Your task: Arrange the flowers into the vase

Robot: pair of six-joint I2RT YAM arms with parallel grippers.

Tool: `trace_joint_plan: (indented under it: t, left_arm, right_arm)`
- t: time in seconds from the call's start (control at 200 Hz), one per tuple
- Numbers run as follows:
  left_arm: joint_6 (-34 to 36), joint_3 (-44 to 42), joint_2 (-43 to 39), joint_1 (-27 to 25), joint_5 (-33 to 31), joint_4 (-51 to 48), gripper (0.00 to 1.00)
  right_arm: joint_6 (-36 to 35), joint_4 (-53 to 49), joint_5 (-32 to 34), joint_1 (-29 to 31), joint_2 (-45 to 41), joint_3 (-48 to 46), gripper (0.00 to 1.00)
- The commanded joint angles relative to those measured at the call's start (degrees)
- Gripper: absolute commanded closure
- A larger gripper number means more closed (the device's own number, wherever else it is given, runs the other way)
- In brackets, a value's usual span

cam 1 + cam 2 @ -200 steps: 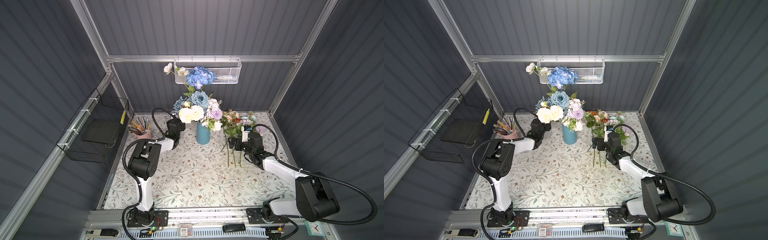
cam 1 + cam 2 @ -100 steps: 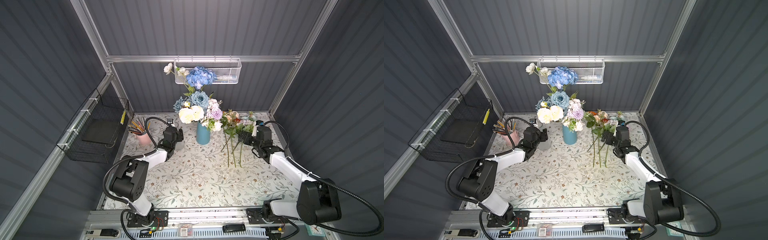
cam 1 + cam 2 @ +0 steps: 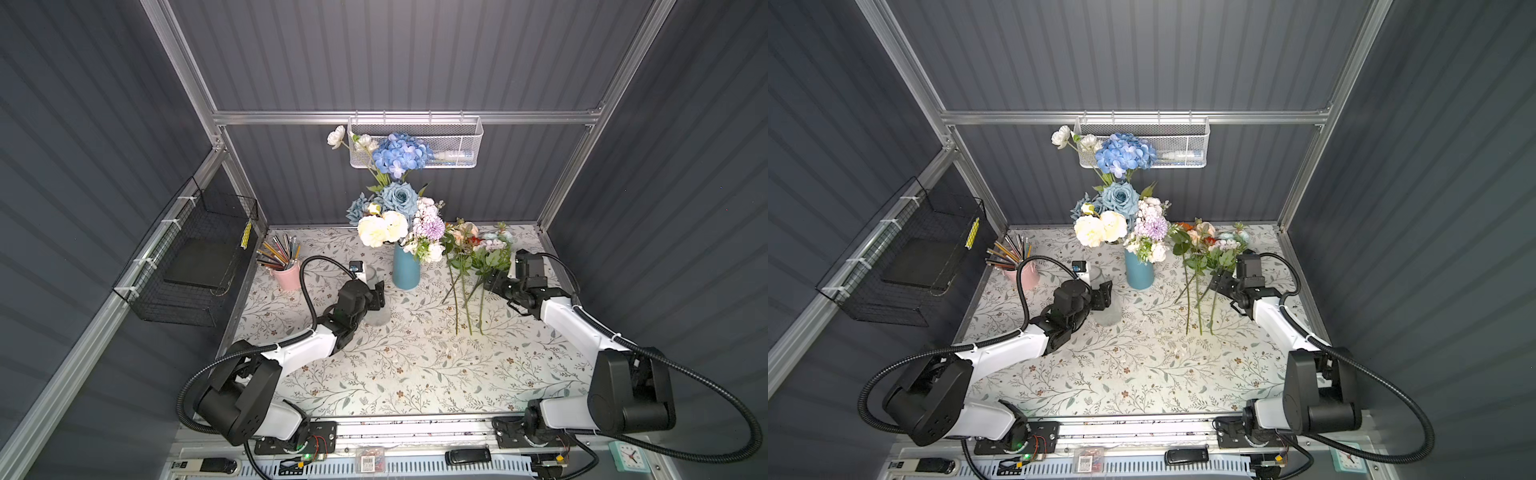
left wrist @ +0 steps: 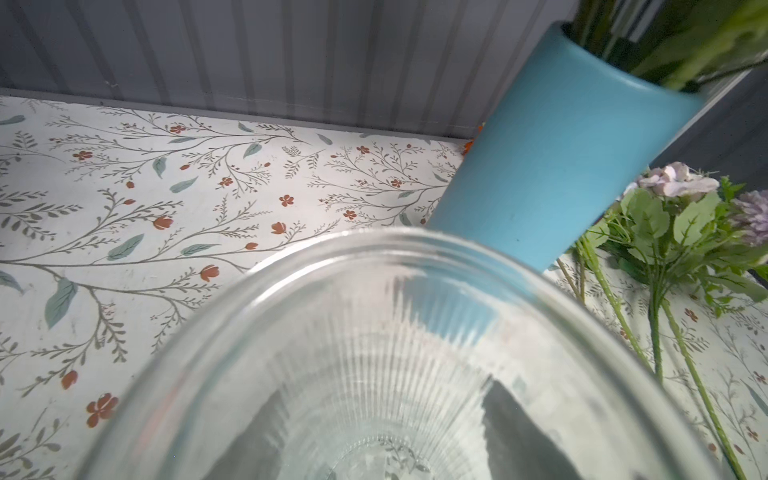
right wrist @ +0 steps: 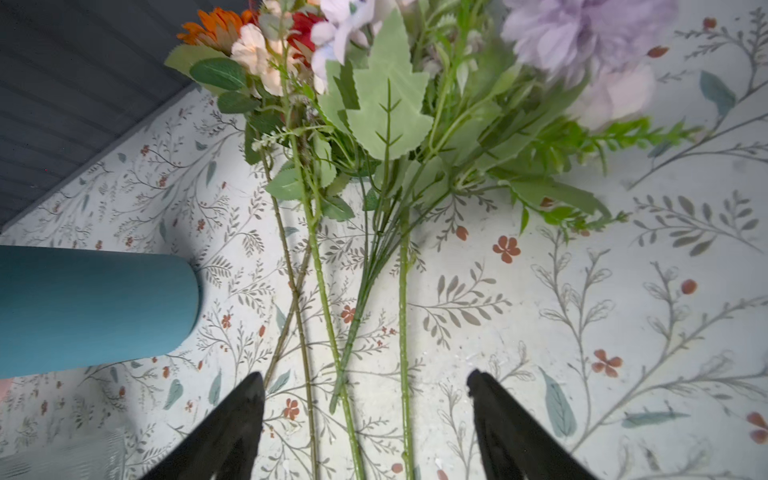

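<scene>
Most of the bouquet (image 3: 395,208) already stood in the blue vase (image 3: 406,270), far centre. Several flowers (image 5: 390,116) lay loose to its right. The right gripper (image 5: 365,374) hung over their stems, jaws apart and empty. The left gripper (image 3: 376,293) clasped an empty glass vase (image 4: 395,332).

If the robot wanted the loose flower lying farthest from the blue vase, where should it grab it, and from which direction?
Probably its bare lower stem, from above, jaws across it: it lies flat on the table cover, clear of the other stems there, while the leafy tops tangle.
</scene>
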Motion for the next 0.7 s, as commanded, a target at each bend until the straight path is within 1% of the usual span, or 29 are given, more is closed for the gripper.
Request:
trace_joint_plan:
  t: [0.0, 0.04, 0.18, 0.245, 0.29, 0.405, 0.45, 0.485, 0.535, 0.61, 0.665, 0.695]
  left_arm:
    - [0.4, 0.0, -1.6, -1.8, -0.8, 2.8, 0.89]
    - [0.6, -0.1, -1.4, -2.4, -0.9, 2.3, 0.87]
    - [2.2, -0.3, 0.0, -4.4, -2.2, 1.0, 0.76]
    - [2.4, -0.2, 1.0, -4.9, -2.4, 0.6, 0.68]
    - [2.3, 0.0, 1.8, -5.1, -2.2, 0.3, 0.66]
    - [2.6, 0.7, 2.9, -5.5, -2.6, -0.7, 0.60]
    - [2.9, 0.7, 3.0, -5.7, -2.9, -0.9, 0.56]
    - [3.0, 0.7, 3.2, -5.8, -3.0, -1.1, 0.51]
    - [3.0, 1.0, 3.3, -5.8, -3.1, -1.8, 0.39]
    - [2.4, 1.2, 3.1, -5.9, -3.2, -3.1, 0.28]
    - [0.9, 1.8, 2.5, -6.0, -3.5, -5.1, 0.14]
    - [0.2, 2.1, 2.2, -6.0, -3.4, -6.2, 0.03]
  right_arm:
    - [1.3, -0.7, -1.6, -1.3, 2.5, 0.2, 0.32]
    - [1.2, -0.7, -2.1, -1.4, 3.7, 0.4, 0.33]
    - [1.1, 1.2, -4.4, -1.4, 7.5, 1.5, 0.42]
    - [1.9, 2.5, -6.6, -1.4, 9.3, 2.3, 0.46]
    - [2.5, 3.4, -8.2, -1.4, 10.6, 3.1, 0.51]
    - [4.2, 5.0, -9.6, -1.2, 13.0, 4.4, 0.57]
    - [4.8, 6.1, -9.6, -1.2, 13.5, 4.3, 0.58]
    - [5.3, 6.9, -9.6, -1.2, 13.8, 4.2, 0.59]
    - [6.1, 7.8, -9.9, -1.1, 14.5, 4.3, 0.59]
    - [7.0, 8.5, -11.3, -0.9, 16.2, 5.0, 0.60]
    - [7.4, 8.8, -11.4, -0.7, 17.3, 5.5, 0.60]
    - [7.6, 9.0, -11.3, -0.5, 17.8, 5.6, 0.60]
